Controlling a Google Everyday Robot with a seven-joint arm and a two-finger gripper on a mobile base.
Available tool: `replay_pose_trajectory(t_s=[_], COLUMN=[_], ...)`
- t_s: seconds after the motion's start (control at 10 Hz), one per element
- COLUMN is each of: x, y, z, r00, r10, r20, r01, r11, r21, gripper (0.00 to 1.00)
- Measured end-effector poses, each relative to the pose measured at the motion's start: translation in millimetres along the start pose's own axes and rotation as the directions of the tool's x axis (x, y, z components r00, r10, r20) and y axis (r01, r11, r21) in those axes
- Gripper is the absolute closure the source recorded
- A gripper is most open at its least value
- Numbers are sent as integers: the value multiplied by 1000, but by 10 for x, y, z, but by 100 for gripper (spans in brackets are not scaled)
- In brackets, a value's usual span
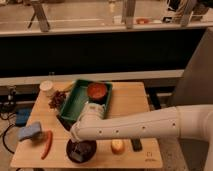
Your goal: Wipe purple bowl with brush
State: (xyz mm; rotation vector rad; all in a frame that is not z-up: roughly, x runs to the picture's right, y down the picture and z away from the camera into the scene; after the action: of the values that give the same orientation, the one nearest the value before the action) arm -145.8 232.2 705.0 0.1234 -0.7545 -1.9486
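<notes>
The purple bowl [86,150] sits near the front edge of the wooden table [130,107], left of centre. My gripper [76,149] reaches in from the right on a long white arm and hangs down into the bowl's left half. A small greyish shape at the gripper's tip, low in the bowl, may be the brush [75,154]; I cannot make it out clearly. The arm hides the back rim of the bowl.
A green tray [76,104] behind the bowl holds a red-orange bowl [97,91]. A blue-and-yellow sponge [30,132] and a red chili [47,144] lie to the left. Grapes [57,99] and a white cup [46,87] stand at the back left. A yellowish fruit [117,146] and a black bar [136,145] lie to the right.
</notes>
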Motion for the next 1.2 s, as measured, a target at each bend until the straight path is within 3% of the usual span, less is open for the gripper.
replay_pose_trajectory(t_s=[0.4, 0.7, 0.9, 1.2], x=[-143, -33, 141, 365], y=[324, 610, 656, 463], z=[-206, -244, -113, 113], r00=[998, 996, 997, 999], r10=[68, 91, 73, 29], r20=[-6, -26, -26, -16], r01=[-68, -93, -74, -30], r11=[995, 991, 993, 998], r21=[-68, -97, -86, -49], gripper=[100, 100, 100, 100])
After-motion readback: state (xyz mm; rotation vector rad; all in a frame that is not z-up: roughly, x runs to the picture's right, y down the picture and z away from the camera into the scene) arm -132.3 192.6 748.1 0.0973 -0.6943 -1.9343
